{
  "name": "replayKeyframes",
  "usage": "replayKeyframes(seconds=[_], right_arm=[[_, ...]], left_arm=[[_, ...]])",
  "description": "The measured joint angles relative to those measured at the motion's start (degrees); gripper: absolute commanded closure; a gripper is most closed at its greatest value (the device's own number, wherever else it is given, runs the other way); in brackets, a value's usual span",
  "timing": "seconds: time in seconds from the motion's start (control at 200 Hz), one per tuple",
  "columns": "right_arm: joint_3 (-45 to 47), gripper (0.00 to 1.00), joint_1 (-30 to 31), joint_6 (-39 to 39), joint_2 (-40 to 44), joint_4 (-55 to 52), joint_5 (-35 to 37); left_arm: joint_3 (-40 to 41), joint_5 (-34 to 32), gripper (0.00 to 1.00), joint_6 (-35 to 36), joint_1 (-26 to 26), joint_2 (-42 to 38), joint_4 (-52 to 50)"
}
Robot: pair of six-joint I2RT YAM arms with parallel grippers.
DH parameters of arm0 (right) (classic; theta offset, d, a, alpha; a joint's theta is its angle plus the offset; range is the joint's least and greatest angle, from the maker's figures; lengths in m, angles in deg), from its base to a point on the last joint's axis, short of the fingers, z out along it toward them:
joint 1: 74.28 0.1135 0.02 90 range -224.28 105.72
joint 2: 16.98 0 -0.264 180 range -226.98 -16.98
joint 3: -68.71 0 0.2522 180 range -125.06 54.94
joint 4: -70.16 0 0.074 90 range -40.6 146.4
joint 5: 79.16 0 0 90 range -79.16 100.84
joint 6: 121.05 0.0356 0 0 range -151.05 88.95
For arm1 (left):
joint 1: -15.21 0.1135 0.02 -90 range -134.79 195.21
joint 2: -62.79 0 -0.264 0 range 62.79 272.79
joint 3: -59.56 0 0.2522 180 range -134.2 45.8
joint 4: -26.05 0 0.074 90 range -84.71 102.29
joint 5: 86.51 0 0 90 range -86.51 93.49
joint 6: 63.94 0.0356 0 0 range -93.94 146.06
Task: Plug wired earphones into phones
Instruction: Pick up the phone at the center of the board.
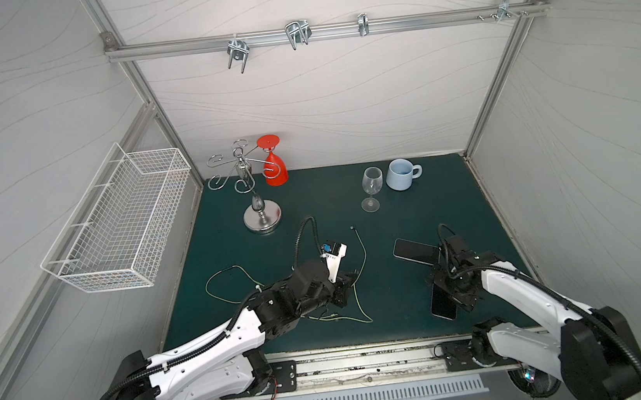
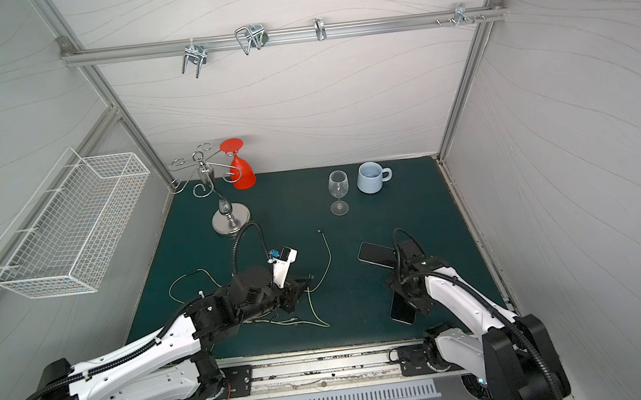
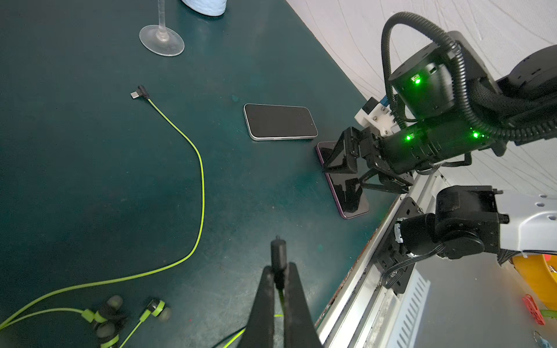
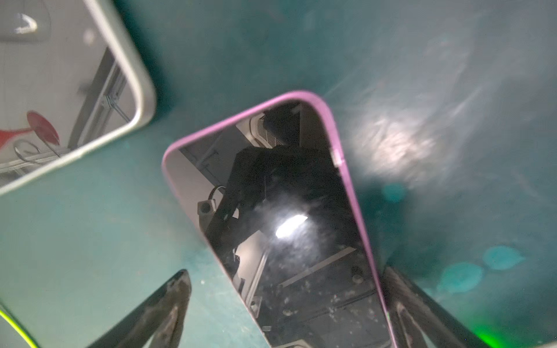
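Left fingers (image 3: 264, 298) clamped on plug (image 3: 278, 254); right fingers (image 4: 168, 301) apart, straddling purple phone (image 4: 286, 211) on surface (image 3: 90, 180). We advise steadying phone first, then aligning plug squarely with its port.

The matte surface (image 1: 401, 290) was dark teal. The thin earphone cords (image 3: 201, 168) were yellow-green. One black-screened phone (image 3: 280, 122) had a silver rim; the second phone (image 4: 301, 241) had a purple rim. The plastic goblet (image 1: 282, 177) was red, the ceramic mug (image 1: 400, 178) pale blue, and the wall panels (image 1: 320, 99) grey-white with wavy lines.
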Motion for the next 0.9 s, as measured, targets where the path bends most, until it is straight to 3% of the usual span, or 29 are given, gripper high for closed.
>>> replayKeyframes(seconds=[0.255, 0.375, 0.485, 0.59, 0.695, 0.895], right_arm=[[-6.1, 0.01, 15.1, 5.0, -11.5, 2.4, 4.1], [-11.0, 0.01, 18.0, 4.1, -17.4, 6.5, 2.8], [-13.8, 0.01, 18.9, -0.2, -19.3, 14.6, 0.3], [-15.0, 0.01, 19.2, -7.1, -17.2, 19.1, -0.9], [-13.7, 0.01, 19.2, -16.7, -9.8, 21.3, -2.9], [-11.7, 0.01, 18.4, -46.0, 6.7, 20.0, -9.6]], left_arm=[[0.3, -1.3, 1.0, -0.6, 0.2, -0.3, 0.0], [1.7, -1.6, 1.0, -2.1, 1.7, -1.1, 0.1], [4.2, 0.1, 1.0, -5.1, 6.3, -2.6, 1.3], [6.3, 1.0, 1.0, -7.1, 9.2, -3.9, 2.0], [7.1, 1.8, 1.0, -8.0, 9.8, -4.6, 3.0], [7.3, 4.4, 1.0, -8.4, 11.2, -4.2, 5.7]])
